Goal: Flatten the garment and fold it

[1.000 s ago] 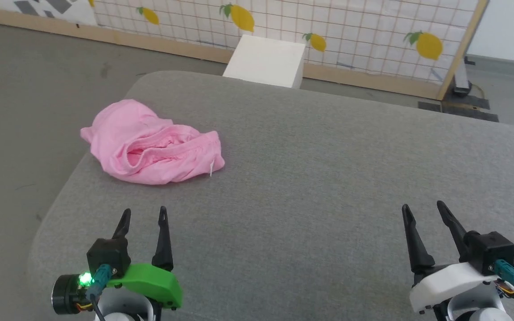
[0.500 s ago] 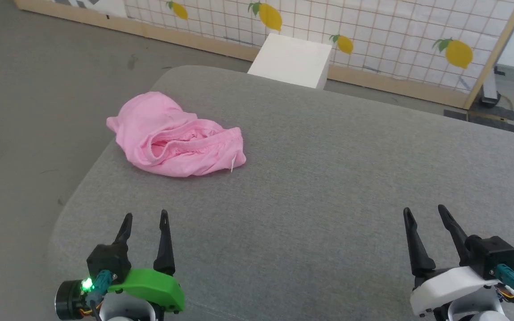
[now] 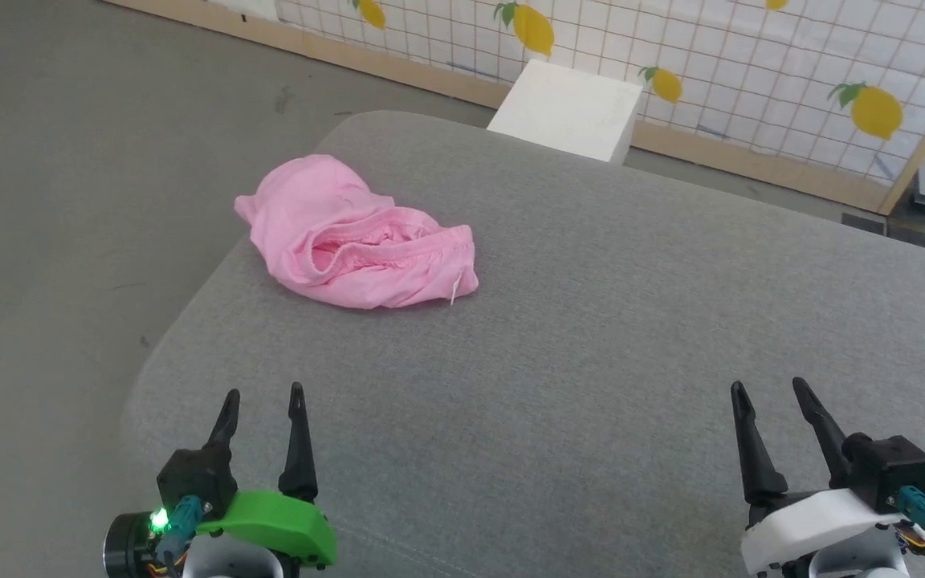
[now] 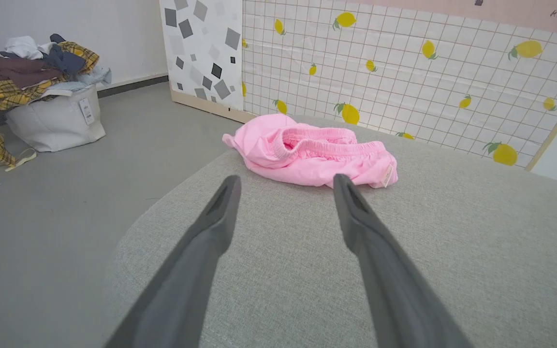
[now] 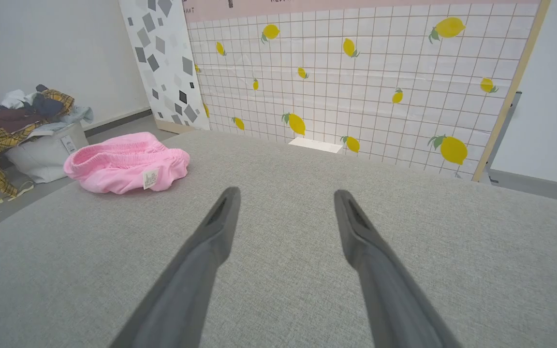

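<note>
The left gripper (image 3: 263, 391), its two dark fingers spread and holding nothing, hovers low over the grey fabric-covered table (image 3: 591, 345). The right gripper (image 3: 768, 385) is likewise parted and empty. The light pink, thin cloth garment (image 3: 358, 241) lies crumpled ahead of the left gripper, well apart from it and far to the right gripper's left, probably because no reach has begun. From the head the small white tag (image 3: 456, 289) looks edge-on. The right wrist view shows it face-on, with a white basket of heaped clothes (image 5: 41, 145) beyond.
</note>
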You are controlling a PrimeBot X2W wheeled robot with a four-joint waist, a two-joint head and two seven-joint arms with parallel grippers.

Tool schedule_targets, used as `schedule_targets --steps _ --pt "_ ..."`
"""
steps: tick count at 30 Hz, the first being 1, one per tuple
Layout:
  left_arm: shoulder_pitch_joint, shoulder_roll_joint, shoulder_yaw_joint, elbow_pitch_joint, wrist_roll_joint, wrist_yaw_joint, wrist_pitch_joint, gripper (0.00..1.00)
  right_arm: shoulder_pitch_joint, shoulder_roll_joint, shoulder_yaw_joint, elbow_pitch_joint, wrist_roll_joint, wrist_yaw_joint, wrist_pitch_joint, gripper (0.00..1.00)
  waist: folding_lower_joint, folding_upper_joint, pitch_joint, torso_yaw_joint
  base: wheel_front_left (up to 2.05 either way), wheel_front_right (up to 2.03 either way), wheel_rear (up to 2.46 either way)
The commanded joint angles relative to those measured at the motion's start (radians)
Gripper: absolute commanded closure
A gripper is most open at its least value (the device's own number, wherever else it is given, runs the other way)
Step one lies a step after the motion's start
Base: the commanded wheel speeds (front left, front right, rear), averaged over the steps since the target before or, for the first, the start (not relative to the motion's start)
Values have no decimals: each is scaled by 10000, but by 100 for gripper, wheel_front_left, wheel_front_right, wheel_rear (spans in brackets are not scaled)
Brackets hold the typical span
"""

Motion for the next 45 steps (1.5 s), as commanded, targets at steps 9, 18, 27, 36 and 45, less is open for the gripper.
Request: schedule_targets --steps 9,18,27,36,45 --pt "131 -25 -176 154 -265 169 -260 0 117 16 -95 149 168 -11 -232 0 0 0 46 376 0 0 0" --pt "147 -27 -273 335 -381 258 -451 0 151 18 -172 267 277 -12 -360 0 0 0 28 680 0 0 0" --pt "-121 -30 -393 459 -733 212 -633 0 136 20 -214 356 345 -13 -448 0 0 0 73 950 0 0 0" --pt "-2707 294 -191 1856 -1343 -470 -622 0 61 22 -301 242 202 -15 -408 0 0 0 349 1012 0 0 0" --pt "-6565 717 358 4563 -2608 -1081 1146 0 -224 22 -638 -880 -468 -15 273 0 0 0 1858 37 0 0 0"
